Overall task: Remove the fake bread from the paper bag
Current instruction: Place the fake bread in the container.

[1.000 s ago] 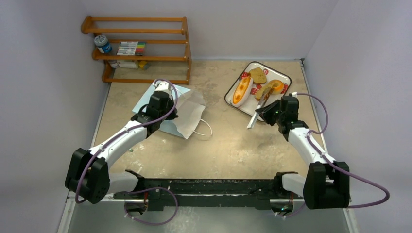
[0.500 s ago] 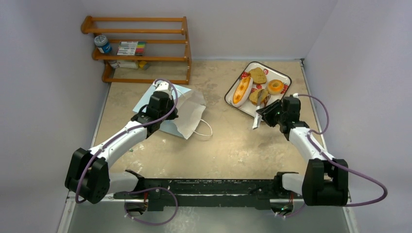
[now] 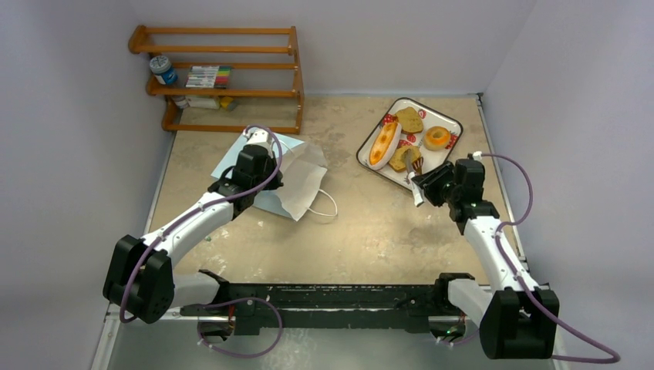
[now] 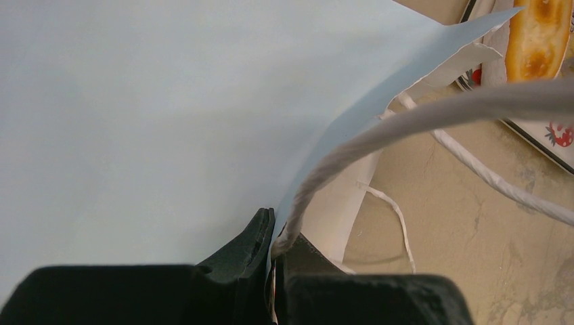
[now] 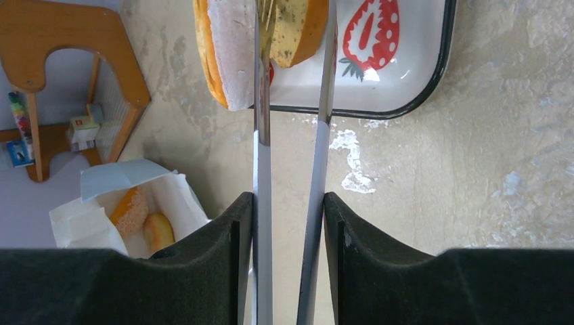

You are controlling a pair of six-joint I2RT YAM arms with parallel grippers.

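Table point(image 3: 362, 231): strawberry tray point(image 5: 413, 68); left jaws pinch bag point(image 3: 302, 177) (blue).

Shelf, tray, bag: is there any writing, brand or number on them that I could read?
No text can be read anywhere.
Marker pack on the wooden shelf: printing too small to read.
Blue-lidded jar: too small to tell.
Tray: strawberry pictures only, no words.
Paper bag: plain.
Tongs: metal with plain white handles.

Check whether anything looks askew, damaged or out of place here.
The paper bag lies tipped on its side with a rumpled mouth, the left gripper pinching its rim. Two bread pieces sit inside it. Nothing looks spilled or broken.
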